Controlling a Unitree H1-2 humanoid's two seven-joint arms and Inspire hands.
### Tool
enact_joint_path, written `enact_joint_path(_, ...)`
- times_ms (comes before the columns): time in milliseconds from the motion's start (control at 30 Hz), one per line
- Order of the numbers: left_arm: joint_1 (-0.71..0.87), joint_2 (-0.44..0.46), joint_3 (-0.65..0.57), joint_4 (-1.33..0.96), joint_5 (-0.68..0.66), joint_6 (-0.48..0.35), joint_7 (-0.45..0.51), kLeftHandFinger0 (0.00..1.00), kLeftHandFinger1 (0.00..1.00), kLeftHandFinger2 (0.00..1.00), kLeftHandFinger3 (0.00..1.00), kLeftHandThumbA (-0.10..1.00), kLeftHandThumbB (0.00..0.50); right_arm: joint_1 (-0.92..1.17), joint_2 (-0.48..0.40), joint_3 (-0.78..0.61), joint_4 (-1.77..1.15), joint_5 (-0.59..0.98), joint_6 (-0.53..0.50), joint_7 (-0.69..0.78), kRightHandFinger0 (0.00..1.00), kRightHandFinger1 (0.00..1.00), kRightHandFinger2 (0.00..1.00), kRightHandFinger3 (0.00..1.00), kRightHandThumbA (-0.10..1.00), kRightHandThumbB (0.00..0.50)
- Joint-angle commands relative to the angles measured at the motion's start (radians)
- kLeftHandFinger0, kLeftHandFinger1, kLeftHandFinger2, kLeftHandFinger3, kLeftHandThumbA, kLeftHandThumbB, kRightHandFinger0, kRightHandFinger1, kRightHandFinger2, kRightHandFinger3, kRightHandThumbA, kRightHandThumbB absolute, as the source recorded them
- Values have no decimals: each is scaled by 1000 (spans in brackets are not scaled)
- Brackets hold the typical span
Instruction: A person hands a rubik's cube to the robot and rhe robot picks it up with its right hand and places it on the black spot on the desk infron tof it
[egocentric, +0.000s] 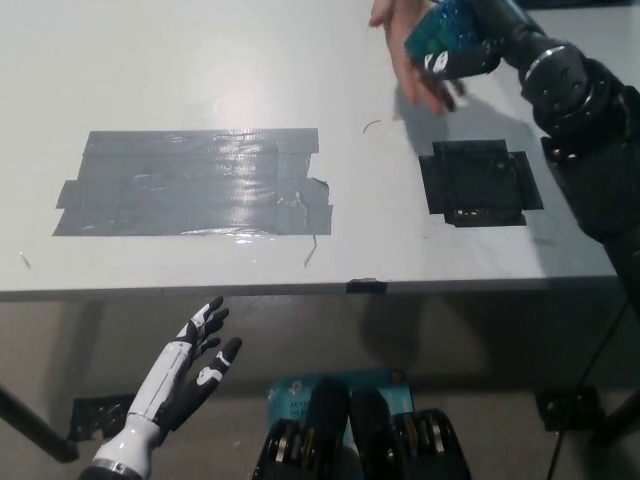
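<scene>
While the white left hand (190, 375) rests idle below the desk edge at lower left, fingers spread and holding nothing, grey tape (195, 183) covers the desk (150, 60) at centre-left; the black spot (480, 183) lies bare at right; above it, the person's hand (412, 55) sits beside the rubik's cube (452, 35), clasped by the black right hand (470, 45); probably light, rigid, smooth-faced, best held across opposite faces; its colours and upper edge are cut off.
</scene>
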Motion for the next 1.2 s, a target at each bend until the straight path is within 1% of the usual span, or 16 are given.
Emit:
enact_joint_path(0,-11,15,1,-34,6,-8,-14,973,1000,1000,1000,809,164,-44,-62,-41,-34,-8,-68,-48,199,700,950,885,-100,191)
enact_joint_path(200,-15,14,4,-28,0,-17,-14,977,1000,1000,1000,798,152,-16,-101,-46,14,-22,-42,-42,60,586,946,1000,-100,184)
enact_joint_path(233,-14,14,4,-29,-1,-14,-15,977,1000,1000,1000,795,147,-7,-104,-45,17,-22,-47,-44,68,603,963,1000,-100,178)
enact_joint_path(267,-15,12,5,-31,-4,-9,-15,978,1000,1000,1000,792,147,13,-108,-47,31,-15,-62,-47,176,704,1000,1000,-100,174)
enact_joint_path(433,-13,10,6,-31,-4,-9,-13,983,1000,1000,1000,792,153,51,-102,-40,112,-5,-106,-53,141,668,993,995,-100,242)
enact_joint_path(567,-14,10,10,-29,-10,-15,-13,978,1000,1000,1000,788,144,73,-78,-25,209,-9,-164,-77,139,685,1000,995,-100,234)
enact_joint_path(767,-20,7,9,-26,-9,-6,-12,976,1000,1000,1000,794,150,102,-37,-7,288,-12,-206,-88,295,825,1000,1000,-100,226)
enact_joint_path(833,-20,8,9,-17,-8,-20,-10,975,1000,1000,1000,796,151,106,-24,2,307,-18,-212,-100,166,747,1000,1000,-100,199)
enact_joint_path(900,-21,8,9,-13,-10,-21,-11,975,1000,1000,1000,797,153,105,-17,13,325,-25,-221,-105,167,784,1000,1000,-100,181)
enact_joint_path(933,-23,9,9,-15,-10,-17,-13,976,1000,1000,1000,799,155,105,-13,16,326,-25,-220,-105,320,936,1000,1000,-100,199)
enact_joint_path(967,-24,9,9,-15,-11,-15,-13,977,1000,1000,1000,800,156,104,-12,17,327,-24,-222,-105,401,975,1000,1000,-100,202)
enact_joint_path(1000,-25,10,9,-17,-12,-14,-14,977,1000,1000,1000,800,156,101,-15,24,309,-27,-204,-82,834,1000,1000,1000,-5,248)
enact_joint_path(1033,-25,13,8,-19,-8,-13,-15,976,1000,1000,1000,802,154,101,-19,13,278,-3,-180,-37,893,1000,1000,1000,195,285)
enact_joint_path(1067,-27,13,8,-18,-8,-14,-15,975,1000,1000,1000,803,154,103,-23,-3,262,27,-180,-1,796,984,1000,1000,235,310)
enact_joint_path(1100,-28,14,7,-18,-6,-18,-15,973,1000,1000,1000,804,148,99,-38,6,248,33,-193,46,1000,1000,1000,1000,329,326)
enact_joint_path(1167,-32,16,6,-21,-3,-14,-16,970,1000,1000,1000,806,146,93,-52,13,237,34,-221,71,1000,1000,1000,1000,520,390)
